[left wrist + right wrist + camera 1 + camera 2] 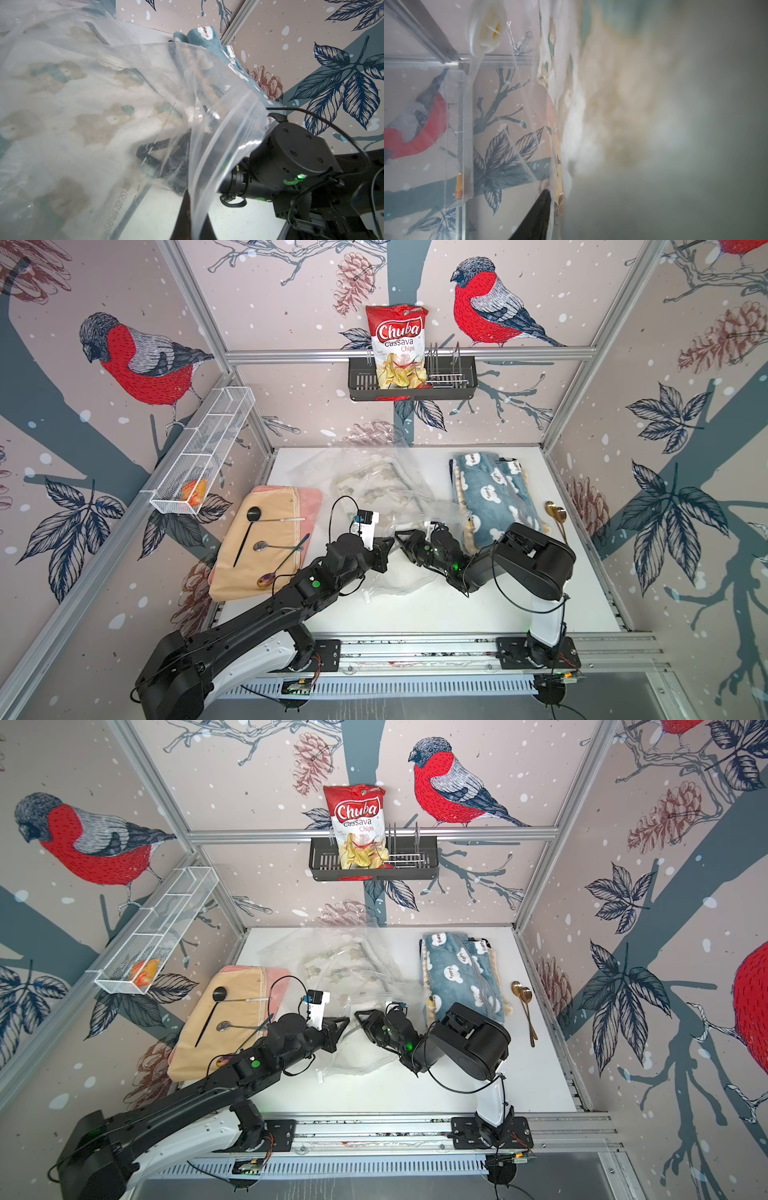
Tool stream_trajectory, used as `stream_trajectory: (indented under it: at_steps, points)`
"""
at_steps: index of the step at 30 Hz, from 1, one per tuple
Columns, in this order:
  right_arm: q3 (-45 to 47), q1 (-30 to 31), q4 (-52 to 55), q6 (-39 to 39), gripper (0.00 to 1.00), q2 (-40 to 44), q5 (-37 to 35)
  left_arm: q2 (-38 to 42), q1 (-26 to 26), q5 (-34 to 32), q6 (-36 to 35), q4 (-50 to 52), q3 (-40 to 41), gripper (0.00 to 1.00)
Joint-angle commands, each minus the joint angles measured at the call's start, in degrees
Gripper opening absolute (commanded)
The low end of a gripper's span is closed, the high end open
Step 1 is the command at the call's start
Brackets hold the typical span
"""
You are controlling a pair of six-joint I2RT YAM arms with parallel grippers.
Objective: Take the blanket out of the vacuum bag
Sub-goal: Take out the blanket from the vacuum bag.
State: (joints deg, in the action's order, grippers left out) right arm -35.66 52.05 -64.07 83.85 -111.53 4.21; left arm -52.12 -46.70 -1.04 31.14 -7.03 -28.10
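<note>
Blanket, pale and folded inside the vacuum bag at frame centre, lies above both grippers: left gripper pinched shut on plastic, right gripper (nearer the mouth) with indeterminate jaws.

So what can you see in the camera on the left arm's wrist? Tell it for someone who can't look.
A big clear vacuum bag fills most of the view, and a pale patterned blanket shows hazily inside it. The right arm reaches into the bag's open mouth. A blue blanket lies behind, by the leafy wall.
</note>
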Motion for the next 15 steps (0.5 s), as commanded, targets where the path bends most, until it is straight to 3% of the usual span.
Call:
stream_trajectory:
  at_steps: [1,7,15]
  points:
    - [-0.69,0.15,0.57,-0.61,0.49,-1.36,-0.16,-0.1,0.03,0.86,-0.25,-2.2,0.09,0.02]
    - [-0.66,-0.73,-0.64,-0.75,0.43,-0.12,0.98,-0.44,-0.04,1.13,-0.23,-2.16,-0.12,0.02]
    - [-3.6,-0.31,8.06,-5.2,0.45,7.42,2.47,0.33,0.03,0.31,-0.37,-1.72,-0.2,0.02]
